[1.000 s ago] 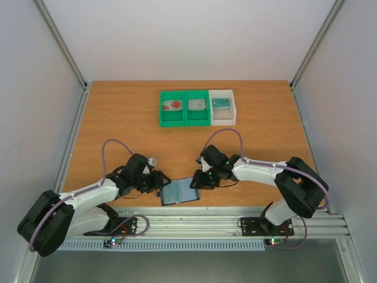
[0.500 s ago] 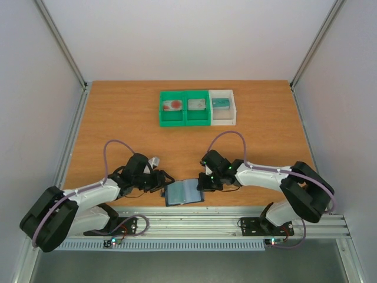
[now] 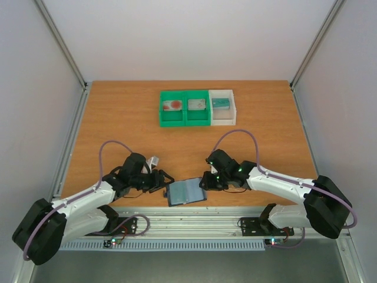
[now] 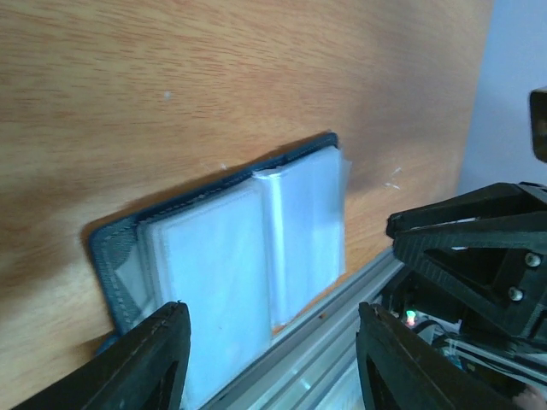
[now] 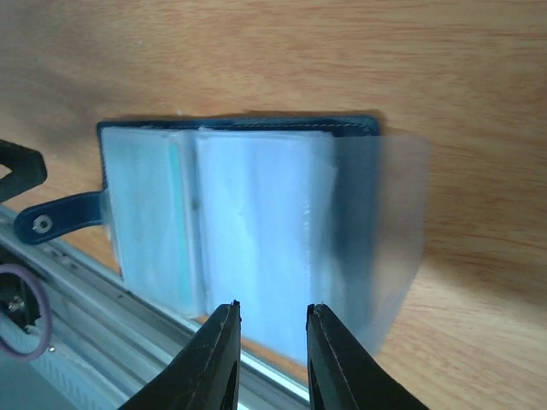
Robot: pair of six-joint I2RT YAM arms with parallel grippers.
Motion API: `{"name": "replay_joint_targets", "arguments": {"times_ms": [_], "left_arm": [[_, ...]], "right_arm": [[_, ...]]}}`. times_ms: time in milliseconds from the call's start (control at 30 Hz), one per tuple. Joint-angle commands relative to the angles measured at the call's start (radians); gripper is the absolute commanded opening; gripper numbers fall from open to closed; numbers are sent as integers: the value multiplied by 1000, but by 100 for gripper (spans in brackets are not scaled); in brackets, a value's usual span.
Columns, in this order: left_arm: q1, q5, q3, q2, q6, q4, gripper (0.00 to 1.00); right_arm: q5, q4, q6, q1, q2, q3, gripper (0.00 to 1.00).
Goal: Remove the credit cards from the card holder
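The card holder (image 3: 187, 191) lies open near the table's front edge, dark blue-grey with clear sleeves. It shows in the left wrist view (image 4: 231, 248) and the right wrist view (image 5: 248, 222), where a teal strip shows in its left sleeve. My left gripper (image 3: 162, 180) is open wide just left of it (image 4: 269, 350), with nothing between the fingers. My right gripper (image 3: 207, 181) is at its right edge, jaws a little apart over the sleeves (image 5: 272, 346) and holding nothing. A loose clear sleeve (image 5: 389, 239) looks blurred. A card with a red blotch (image 3: 174, 105) and a teal card (image 3: 221, 103) lie in the bins.
A green two-compartment bin (image 3: 162, 109) and a white bin (image 3: 234, 109) stand side by side at the back centre. The middle compartment holds a grey card (image 3: 196, 105). An aluminium rail (image 3: 224, 218) runs along the table's front edge, right beside the holder.
The card holder has slid a little to the right along the front edge. My right gripper moved right with it. My left gripper rose slightly.
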Motion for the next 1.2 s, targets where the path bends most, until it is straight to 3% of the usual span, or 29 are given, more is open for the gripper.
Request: {"name": "replay_joint_targets", "arguments": {"times_ms": [0,367,833,1033,1167], "left_arm": [[-11,41,0,-45,-40,43,55],[-10,55,-6,-132,-47,-32,62],[-10,9,-1,-319,-66,-249,63],[-10,54,-12,-326,-99,-201,66],[-10,52,-43,-290,-110,-126,68]], "right_arm": [[-50,31,22,34,4,51,23],[-32,86,60,138,156,148,23],[-63,191,70,147,386,194,21],[-14,229,100,147,431,191,7],[-4,270,131,147,461,203,3]]}}
